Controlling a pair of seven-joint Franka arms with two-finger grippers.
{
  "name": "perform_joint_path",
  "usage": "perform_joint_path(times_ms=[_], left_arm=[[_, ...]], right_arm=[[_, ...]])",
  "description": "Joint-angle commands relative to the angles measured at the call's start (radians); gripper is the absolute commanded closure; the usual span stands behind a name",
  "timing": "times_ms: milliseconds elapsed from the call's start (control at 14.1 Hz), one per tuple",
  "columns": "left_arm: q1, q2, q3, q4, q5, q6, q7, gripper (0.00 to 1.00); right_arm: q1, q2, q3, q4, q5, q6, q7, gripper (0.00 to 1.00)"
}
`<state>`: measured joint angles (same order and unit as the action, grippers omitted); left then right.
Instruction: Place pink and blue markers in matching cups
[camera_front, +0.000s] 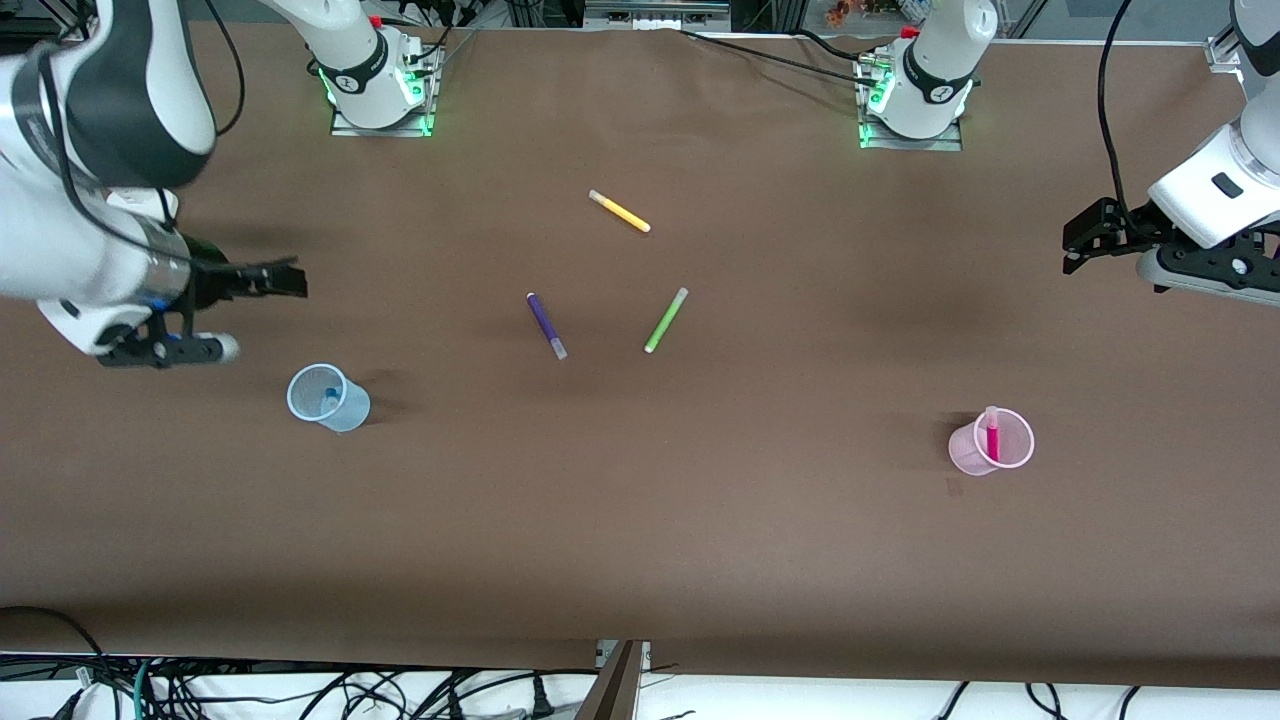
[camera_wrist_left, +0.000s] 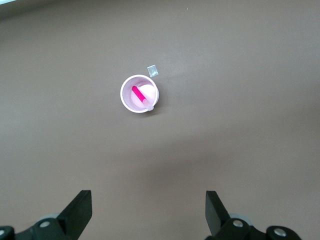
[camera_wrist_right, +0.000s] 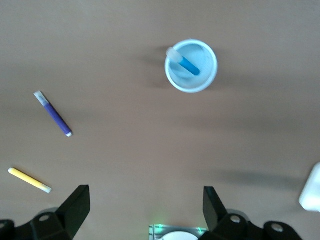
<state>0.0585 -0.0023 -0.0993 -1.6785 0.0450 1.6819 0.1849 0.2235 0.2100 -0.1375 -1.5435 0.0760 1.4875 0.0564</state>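
The pale blue cup (camera_front: 352, 410) stands toward the right arm's end of the table with the blue marker (camera_front: 330, 397) leaning inside it. In the right wrist view the cup (camera_wrist_right: 200, 82) and the marker (camera_wrist_right: 187, 64) show from above. The pale pink cup (camera_front: 965, 450) stands toward the left arm's end and holds the pink marker (camera_front: 992, 437). Both also show in the left wrist view: cup (camera_wrist_left: 131, 103), marker (camera_wrist_left: 138, 94). My right gripper (camera_front: 285, 280) is open and empty, up over the table beside the blue cup. My left gripper (camera_front: 1075, 245) is open and empty, up over the table's left-arm end.
A purple pen (camera_front: 546, 325), a lime-green pen (camera_front: 666, 320) and a yellow pen (camera_front: 619, 211) lie loose mid-table. The purple pen (camera_wrist_right: 55, 116) and the yellow pen (camera_wrist_right: 29, 180) also show in the right wrist view. A small clear scrap (camera_wrist_left: 152, 71) lies by the pink cup.
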Motion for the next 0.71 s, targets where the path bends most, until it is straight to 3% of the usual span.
perform_joint_path(times_ms=[0, 284, 639], left_arm=[[-0.002, 0.019, -0.002, 0.036, 0.001, -0.017, 0.004, 0.0], [-0.002, 0.021, -0.003, 0.036, 0.001, -0.017, 0.002, 0.0], [-0.002, 0.025, -0.003, 0.04, 0.001, -0.017, -0.004, 0.0]], right_arm=[[-0.074, -0.119, 0.03, -0.084, -0.028, 0.01, 0.01, 0.0], [-0.102, -0.207, 0.03, -0.086, -0.082, 0.002, 0.011, 0.0], [-0.11, -0.236, 0.027, -0.064, -0.12, -0.039, 0.006, 0.0]])
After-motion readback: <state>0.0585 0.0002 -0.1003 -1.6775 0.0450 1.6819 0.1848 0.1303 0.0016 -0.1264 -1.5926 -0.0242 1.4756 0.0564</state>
